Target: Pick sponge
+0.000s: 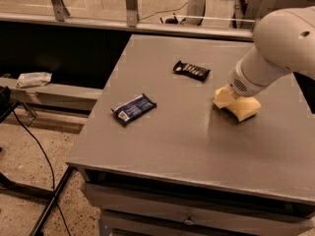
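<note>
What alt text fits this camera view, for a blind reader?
A white robot arm reaches in from the right, its pincer down at a pale yellow sponge on a grey table. A blue packet and a black packet lie further left.

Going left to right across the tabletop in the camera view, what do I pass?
blue packet → black packet → sponge. The gripper is down at the sponge near the table's right side and overlaps it, so it gets no place of its own in the order.
</note>
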Robot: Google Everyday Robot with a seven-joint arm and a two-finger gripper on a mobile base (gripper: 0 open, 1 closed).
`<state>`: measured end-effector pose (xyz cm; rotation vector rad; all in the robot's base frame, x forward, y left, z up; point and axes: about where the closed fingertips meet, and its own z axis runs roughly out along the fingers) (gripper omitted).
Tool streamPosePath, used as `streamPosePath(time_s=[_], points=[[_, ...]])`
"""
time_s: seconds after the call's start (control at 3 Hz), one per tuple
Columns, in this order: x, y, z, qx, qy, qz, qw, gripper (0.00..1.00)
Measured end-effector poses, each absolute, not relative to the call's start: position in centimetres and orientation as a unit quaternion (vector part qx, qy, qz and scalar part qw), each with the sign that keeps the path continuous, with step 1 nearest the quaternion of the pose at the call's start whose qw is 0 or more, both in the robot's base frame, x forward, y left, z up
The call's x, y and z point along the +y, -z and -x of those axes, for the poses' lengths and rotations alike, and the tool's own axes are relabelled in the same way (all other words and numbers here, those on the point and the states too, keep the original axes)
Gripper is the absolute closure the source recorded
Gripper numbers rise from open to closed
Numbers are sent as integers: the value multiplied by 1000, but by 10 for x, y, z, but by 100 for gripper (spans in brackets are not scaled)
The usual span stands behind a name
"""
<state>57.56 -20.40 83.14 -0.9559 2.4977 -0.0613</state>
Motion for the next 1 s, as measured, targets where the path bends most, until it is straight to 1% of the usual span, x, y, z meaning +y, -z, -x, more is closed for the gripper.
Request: streamPosePath(time_s=[0.33,0.67,1.0], points=[[-215,-871,-569,898,13,359,255,100],[-232,-947,-551,872,-6,383,304,100],[-225,-969,-554,857,-9,400,324,100]])
